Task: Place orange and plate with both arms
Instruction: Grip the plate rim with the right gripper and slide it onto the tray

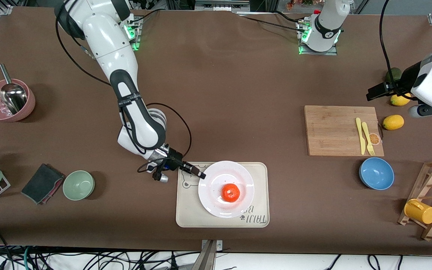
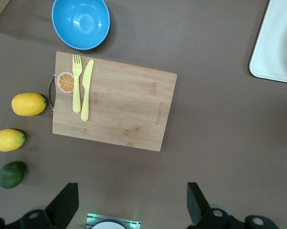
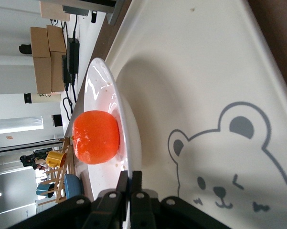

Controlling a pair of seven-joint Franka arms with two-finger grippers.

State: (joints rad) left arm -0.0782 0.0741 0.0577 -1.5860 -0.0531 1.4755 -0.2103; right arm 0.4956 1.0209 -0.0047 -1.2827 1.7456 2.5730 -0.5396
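The left gripper (image 2: 131, 202) hangs with its fingers (image 2: 64, 200) spread wide over bare brown table (image 2: 219, 124), holding nothing. A wooden cutting board (image 2: 117, 102) carries a yellow fork (image 2: 77, 83) and knife (image 2: 87, 90) side by side. A blue bowl (image 2: 80, 22), two lemons (image 2: 28, 104) and a dark lime (image 2: 11, 174) lie near the board, and a cream tray's corner (image 2: 272, 52) shows apart from it.

The orange (image 1: 230, 192) is left uncovered from above at the plate (image 1: 210, 195) centre. The plate rim toward the right arm's end is occupied by the closed right pincer (image 1: 201, 175). Bare bench (image 1: 283, 131) is seen between tray (image 1: 186, 213) and cutting board (image 1: 332, 131).
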